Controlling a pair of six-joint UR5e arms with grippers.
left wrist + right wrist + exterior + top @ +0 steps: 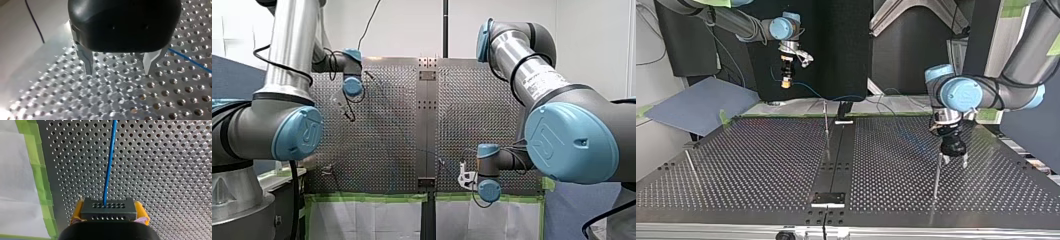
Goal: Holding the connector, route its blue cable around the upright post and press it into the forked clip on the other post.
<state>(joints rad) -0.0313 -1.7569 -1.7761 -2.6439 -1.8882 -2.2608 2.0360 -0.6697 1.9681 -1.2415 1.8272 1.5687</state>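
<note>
I see my right claw pinching the black connector between yellow pads, its blue cable running ahead over the counter. My left claw hangs spread just above the counter, beside a thin post.

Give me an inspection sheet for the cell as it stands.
Surface: perforated table, bare metal.
Job's things: connector held by right gripper; centre post and second post upright; forked clip not discernible.
Clutter: nothing seen.
Grippers: right gripper shut on connector, yellow pads; left gripper open, empty, low over table.
Cables: blue cable runs from connector across table; route past posts unclear.
Surroundings: green tape and white sheet at table edge; blue-grey board beside table.
</note>
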